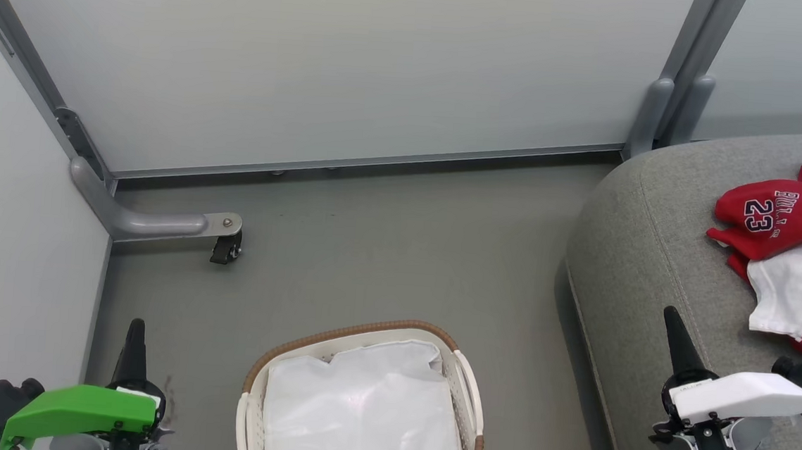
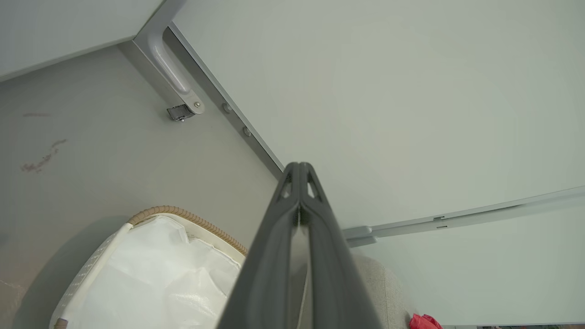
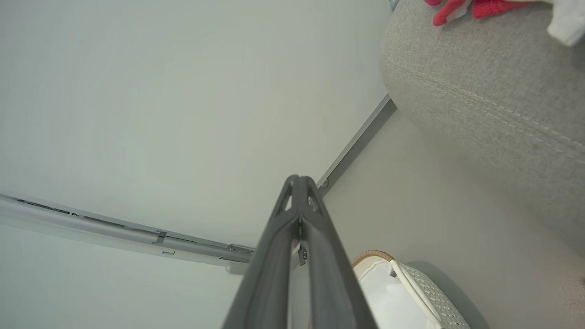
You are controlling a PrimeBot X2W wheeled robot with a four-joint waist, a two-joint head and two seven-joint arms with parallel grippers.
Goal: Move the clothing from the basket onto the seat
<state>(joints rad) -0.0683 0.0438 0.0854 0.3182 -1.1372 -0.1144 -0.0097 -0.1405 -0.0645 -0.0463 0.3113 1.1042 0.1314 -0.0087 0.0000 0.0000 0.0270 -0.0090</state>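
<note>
The red and white clothing [image 1: 791, 242] lies crumpled on the grey seat [image 1: 652, 264] at the right, its "23" facing up; a red edge of the clothing [image 3: 461, 8] shows in the right wrist view. The white basket [image 1: 464, 381] with its brown rim stands on the floor at bottom centre, holding just its white liner [image 1: 360, 406]. My left gripper [image 1: 136, 326] is shut and empty at the lower left, left of the basket. My right gripper [image 1: 673, 322] is shut and empty over the seat's front edge, below and left of the clothing.
Pale partition panels [image 1: 328, 57] close off the back and left. A grey foot with a black caster [image 1: 226, 247] juts onto the floor [image 1: 399, 253] behind the basket. Grey posts [image 1: 670, 110] stand at the seat's far corner.
</note>
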